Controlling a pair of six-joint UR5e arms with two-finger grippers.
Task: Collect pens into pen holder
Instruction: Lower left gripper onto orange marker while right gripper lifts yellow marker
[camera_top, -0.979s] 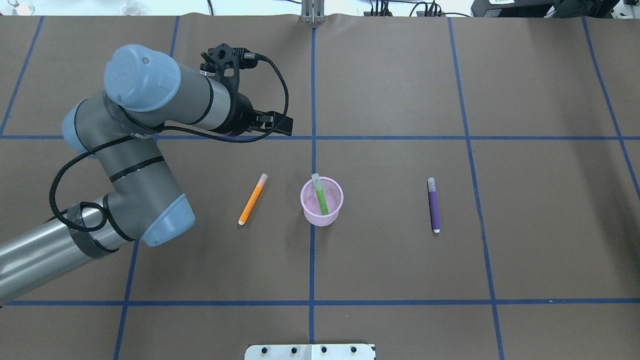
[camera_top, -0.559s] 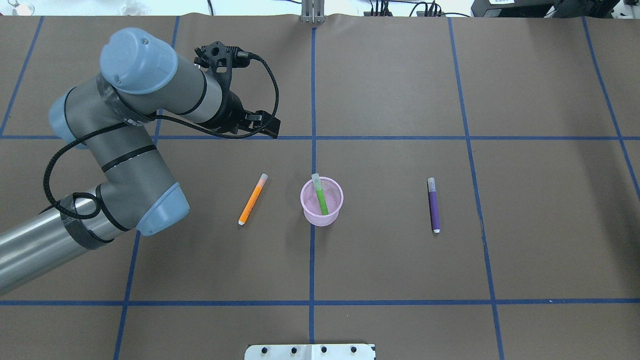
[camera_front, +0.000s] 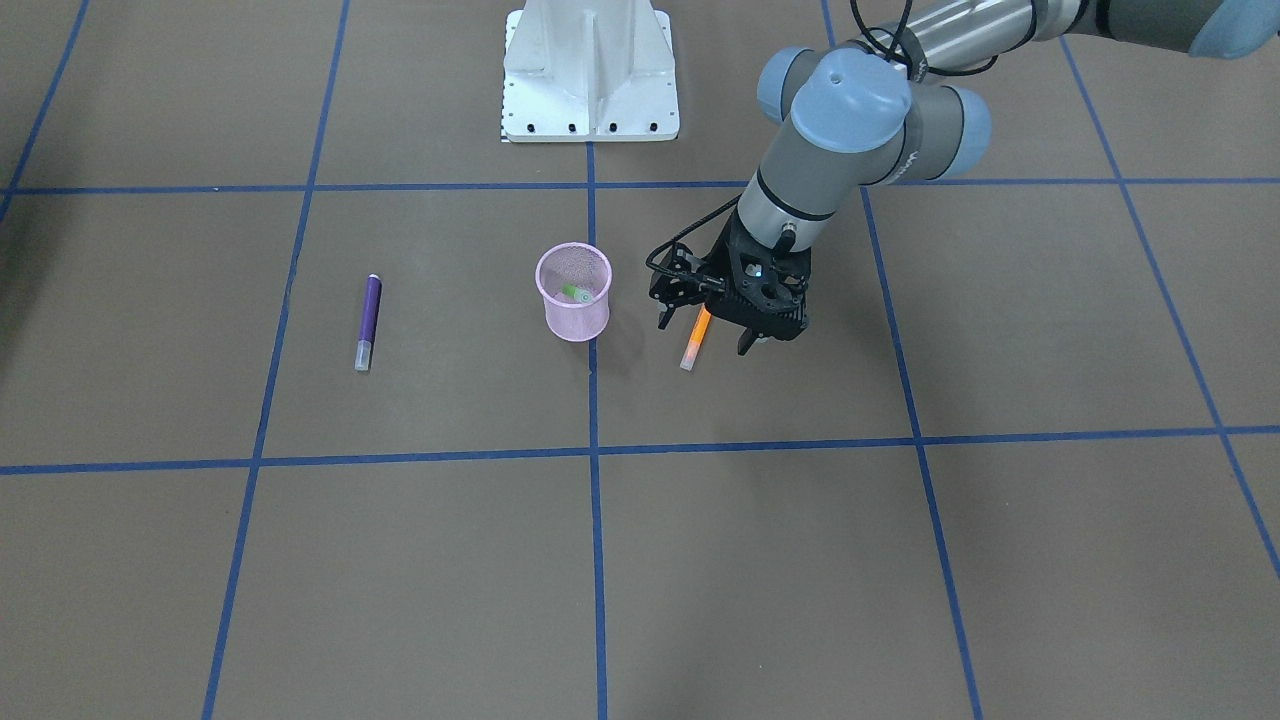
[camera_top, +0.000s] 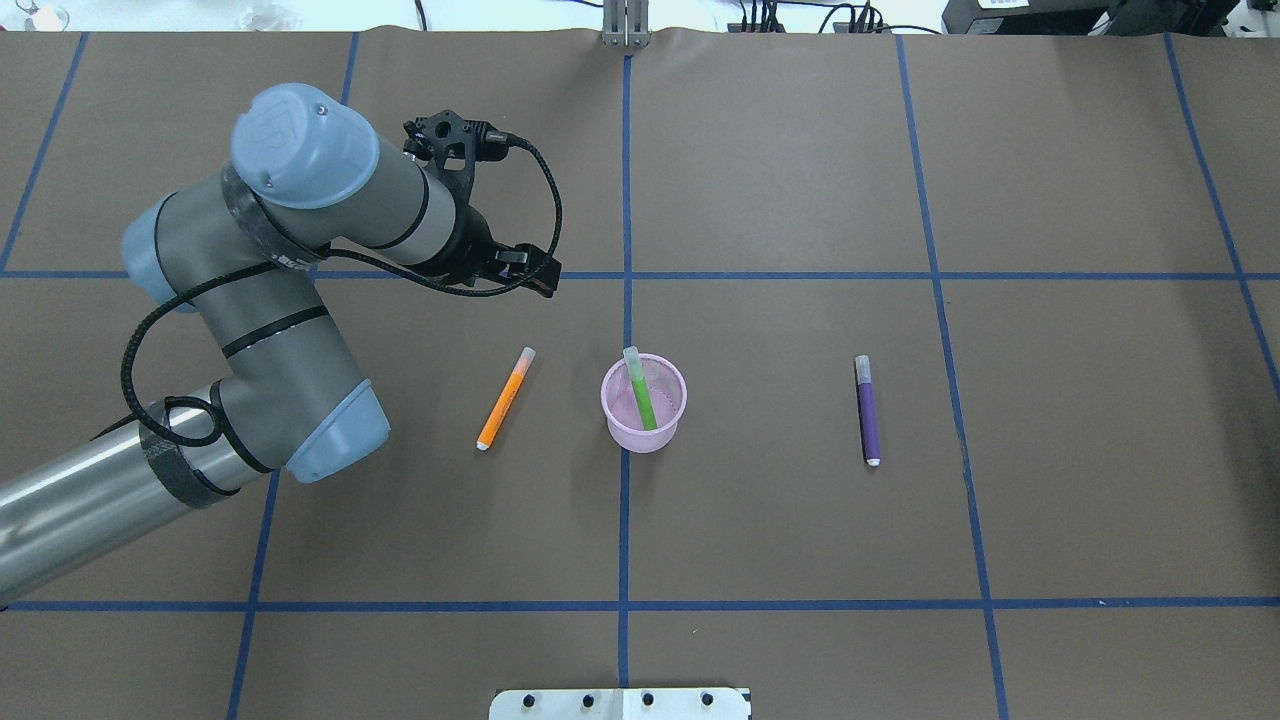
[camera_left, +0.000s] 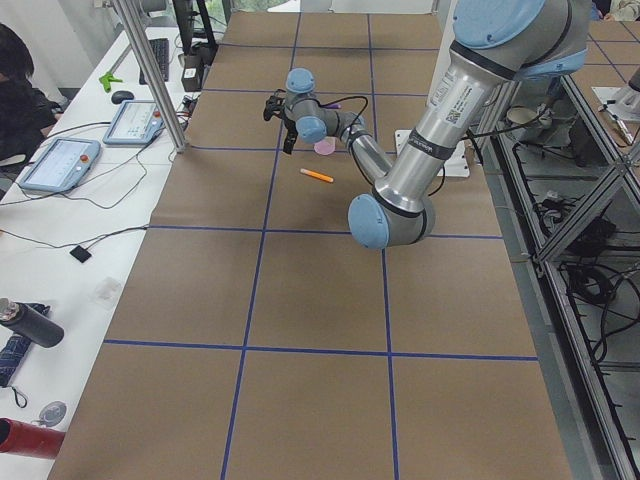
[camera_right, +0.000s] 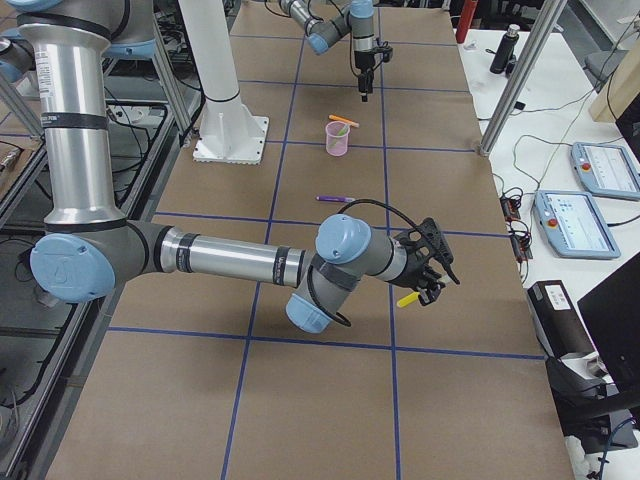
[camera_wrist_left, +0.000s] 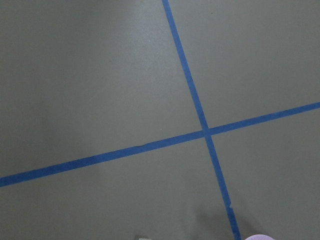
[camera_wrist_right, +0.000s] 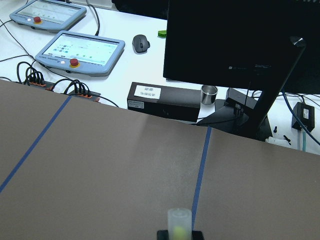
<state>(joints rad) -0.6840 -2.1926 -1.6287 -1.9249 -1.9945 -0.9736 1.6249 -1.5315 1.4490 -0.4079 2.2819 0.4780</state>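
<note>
Exterior right view has the right gripper (camera_right: 430, 288) nearest, well apart from the pen holder (camera_top: 640, 438), out past the holder's right side. A yellow stick (camera_right: 410, 298) shows at its fingertips, clamped between them. Next, the purple pen (camera_top: 868, 412) lies flat on the brown table (camera_top: 800, 520), well to the holder's right. The pink mesh holder stands upright, with the green pen (camera_top: 640, 395) leaning inside, cap up. Near its left side the orange pen (camera_top: 505, 400) lies flat, not touching it. Farthest, the left gripper (camera_top: 537, 272) hangs above the table beyond that pen, jaws spread and empty.
</note>
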